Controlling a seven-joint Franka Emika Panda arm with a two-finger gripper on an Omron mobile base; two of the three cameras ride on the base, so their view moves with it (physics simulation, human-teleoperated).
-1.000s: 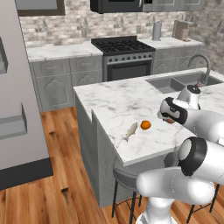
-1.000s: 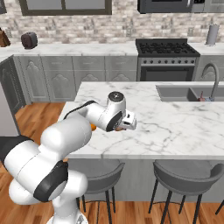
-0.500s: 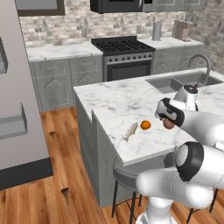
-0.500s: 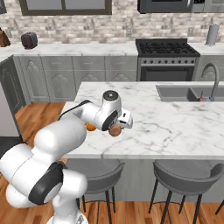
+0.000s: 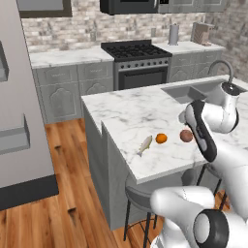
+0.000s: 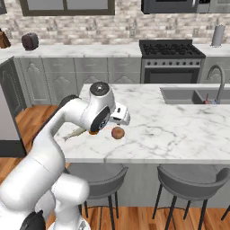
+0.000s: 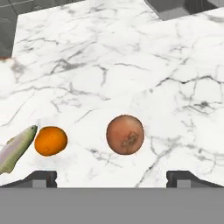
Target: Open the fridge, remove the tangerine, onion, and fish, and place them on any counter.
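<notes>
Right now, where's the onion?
On the counter near its front edge, the onion sits right of the tangerine in the left base view, free of my gripper.

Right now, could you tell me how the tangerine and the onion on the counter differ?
The tangerine is bright orange; the onion is dull reddish-brown. The onion looks slightly bigger. The tangerine lies right beside the fish; the onion sits apart. Both are round and rest on the white marble counter.

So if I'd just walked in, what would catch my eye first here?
Probably the three bits of food lying in a row near the front edge of the white marble counter: a silvery fish, a bright tangerine and a reddish-brown onion. Then the big white robot arm, its open gripper hanging just above the onion.
</notes>
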